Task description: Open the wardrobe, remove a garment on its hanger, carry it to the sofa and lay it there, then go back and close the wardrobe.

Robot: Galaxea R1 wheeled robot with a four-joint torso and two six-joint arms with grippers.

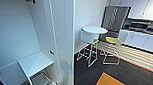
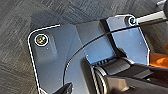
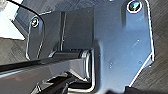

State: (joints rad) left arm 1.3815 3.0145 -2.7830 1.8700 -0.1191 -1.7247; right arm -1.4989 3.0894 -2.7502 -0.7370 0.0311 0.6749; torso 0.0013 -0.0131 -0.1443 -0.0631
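Head view: open wardrobe (image 1: 30,43) beside round table (image 1: 94,29), stools (image 1: 112,40); tool states indiscernible.

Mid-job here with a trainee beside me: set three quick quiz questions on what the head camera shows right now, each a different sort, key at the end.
1. True or false: the wardrobe stands open, with a white shelf showing low inside.
2. Which seat colour have the stools by the round white table? A) blue B) yellow C) red
3. Fill in: the bright patch on the dark carpet is ____.

Key: 1 true; 2 B; 3 orange.
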